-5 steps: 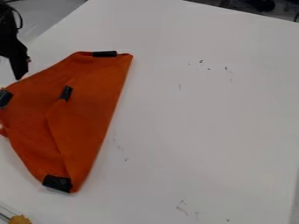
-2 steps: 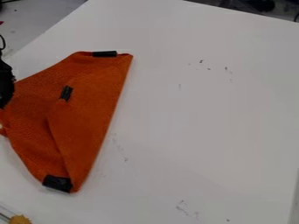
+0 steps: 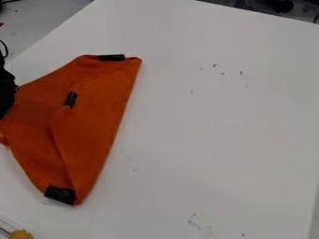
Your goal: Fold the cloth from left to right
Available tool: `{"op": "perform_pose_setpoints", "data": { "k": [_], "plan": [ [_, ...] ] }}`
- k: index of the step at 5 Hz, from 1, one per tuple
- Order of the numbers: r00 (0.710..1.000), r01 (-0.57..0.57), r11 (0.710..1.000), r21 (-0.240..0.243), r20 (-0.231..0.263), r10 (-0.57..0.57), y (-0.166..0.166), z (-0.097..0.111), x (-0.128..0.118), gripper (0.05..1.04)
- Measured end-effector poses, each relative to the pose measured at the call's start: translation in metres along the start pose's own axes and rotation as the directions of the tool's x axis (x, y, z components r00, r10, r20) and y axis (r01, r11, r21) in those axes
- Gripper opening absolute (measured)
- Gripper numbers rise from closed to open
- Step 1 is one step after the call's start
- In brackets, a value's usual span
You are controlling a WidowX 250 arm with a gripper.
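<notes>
camera view: one cloth [image 3: 93, 130], three black patches [image 3: 60, 194]

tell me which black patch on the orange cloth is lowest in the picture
It's the bottom-tip patch on the orange cloth; the top-edge patch and the middle patch both sit higher.

End effector [image 3: 6, 95] lower, farther left

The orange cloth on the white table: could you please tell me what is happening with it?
A robot gripper is at the left side of the cloth, probably to fold it rightward; whether it holds it, I cannot tell. The cloth lies on the table, partly folded, with a dark-tipped corner turned onto its middle.
</notes>
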State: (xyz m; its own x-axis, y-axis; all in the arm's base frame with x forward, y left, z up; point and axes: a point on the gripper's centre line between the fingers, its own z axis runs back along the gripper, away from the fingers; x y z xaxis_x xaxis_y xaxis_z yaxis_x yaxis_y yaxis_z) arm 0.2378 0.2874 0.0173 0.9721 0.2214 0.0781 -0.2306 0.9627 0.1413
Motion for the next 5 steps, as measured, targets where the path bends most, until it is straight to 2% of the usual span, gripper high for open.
{"op": "perform_pose_setpoints", "data": {
  "k": [1, 2, 3, 4, 5],
  "plan": [
    [1.0, -0.002, 1.0, -0.002, 0.007, 0.002, 0.0, 0.0, 0.0, 0.365],
    [1.0, 0.003, 1.0, -0.008, 0.011, -0.002, -0.001, -0.003, 0.002, 0.16],
    [1.0, -0.002, 1.0, -0.009, 0.008, 0.002, -0.002, -0.004, 0.001, 0.069],
    [1.0, -0.003, 1.0, 0.013, 0.007, 0.003, -0.003, 0.001, -0.002, 0.058],
    [0.999, 0.027, 0.997, 0.077, 0.033, -0.03, -0.018, 0.031, 0.007, 0.058]
  ]
}}
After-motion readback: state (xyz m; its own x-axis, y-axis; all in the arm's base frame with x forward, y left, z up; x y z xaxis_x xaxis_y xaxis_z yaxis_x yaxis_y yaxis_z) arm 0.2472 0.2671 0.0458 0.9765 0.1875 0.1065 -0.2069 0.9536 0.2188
